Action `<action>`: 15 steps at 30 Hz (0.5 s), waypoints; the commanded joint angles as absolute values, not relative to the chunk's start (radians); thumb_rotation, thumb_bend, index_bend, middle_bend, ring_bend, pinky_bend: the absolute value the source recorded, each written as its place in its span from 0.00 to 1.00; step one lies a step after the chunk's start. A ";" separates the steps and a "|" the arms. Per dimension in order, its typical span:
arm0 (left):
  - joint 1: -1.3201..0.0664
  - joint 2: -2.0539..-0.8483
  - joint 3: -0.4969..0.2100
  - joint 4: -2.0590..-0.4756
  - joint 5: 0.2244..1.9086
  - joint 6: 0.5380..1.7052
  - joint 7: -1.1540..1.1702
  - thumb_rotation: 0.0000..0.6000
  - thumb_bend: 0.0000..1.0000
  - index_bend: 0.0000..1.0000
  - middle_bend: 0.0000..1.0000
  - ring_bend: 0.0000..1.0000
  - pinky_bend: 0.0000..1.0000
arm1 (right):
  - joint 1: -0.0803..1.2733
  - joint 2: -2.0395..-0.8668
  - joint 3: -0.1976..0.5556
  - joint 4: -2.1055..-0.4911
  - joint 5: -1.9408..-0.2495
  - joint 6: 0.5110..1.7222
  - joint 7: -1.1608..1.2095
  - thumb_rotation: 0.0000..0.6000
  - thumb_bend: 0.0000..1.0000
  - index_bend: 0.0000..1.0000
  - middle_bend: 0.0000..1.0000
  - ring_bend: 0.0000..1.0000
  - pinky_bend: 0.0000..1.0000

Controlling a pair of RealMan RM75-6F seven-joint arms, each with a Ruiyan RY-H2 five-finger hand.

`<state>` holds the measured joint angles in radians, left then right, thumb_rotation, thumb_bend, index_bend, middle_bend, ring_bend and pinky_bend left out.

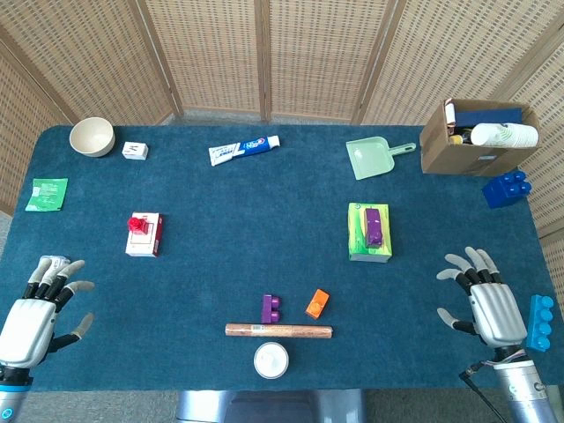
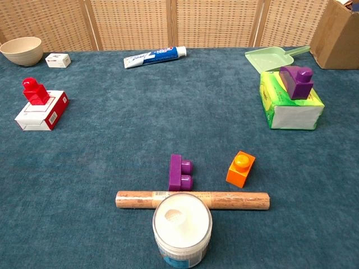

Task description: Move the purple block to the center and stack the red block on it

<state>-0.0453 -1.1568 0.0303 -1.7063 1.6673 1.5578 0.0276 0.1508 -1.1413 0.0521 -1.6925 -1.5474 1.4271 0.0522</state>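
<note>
A red block (image 1: 137,224) (image 2: 35,91) sits on top of a red and white carton (image 1: 145,238) (image 2: 44,112) at the left. One purple block (image 1: 271,308) (image 2: 180,172) lies on its side near the front middle, just behind a wooden rod (image 1: 278,330) (image 2: 192,200). A second purple block (image 1: 374,226) (image 2: 296,81) rests on a green box (image 1: 367,236) (image 2: 289,109) at the right. My left hand (image 1: 40,308) is at the front left corner and my right hand (image 1: 489,300) at the front right; both have spread fingers and hold nothing. Neither hand shows in the chest view.
An orange block (image 1: 317,303) (image 2: 240,168) lies right of the front purple block, and a white jar (image 1: 271,360) (image 2: 182,228) stands before the rod. At the back are a bowl (image 1: 92,137), toothpaste (image 1: 244,151), a green dustpan (image 1: 374,159) and a cardboard box (image 1: 476,141). Blue blocks (image 1: 506,189) lie at the right edge.
</note>
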 commanded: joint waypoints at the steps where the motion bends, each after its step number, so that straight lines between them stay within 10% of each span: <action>1: -0.045 -1.158 0.031 -1.704 1.667 1.557 0.027 1.00 0.38 0.35 0.17 0.17 0.00 | 0.151 -1.142 0.051 -1.692 -1.548 1.426 0.052 1.00 0.19 0.36 0.22 0.00 0.00; 15: -0.030 -1.144 0.041 -1.707 1.690 1.591 0.015 1.00 0.38 0.35 0.17 0.17 0.00 | 0.172 -1.112 0.070 -1.675 -1.572 1.430 0.117 1.00 0.19 0.36 0.22 0.00 0.00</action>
<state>-0.0300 -1.1447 0.0408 -1.7063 1.6893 1.5909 0.0156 0.1676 -1.1167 0.0659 -1.6773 -1.5694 1.4330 0.1105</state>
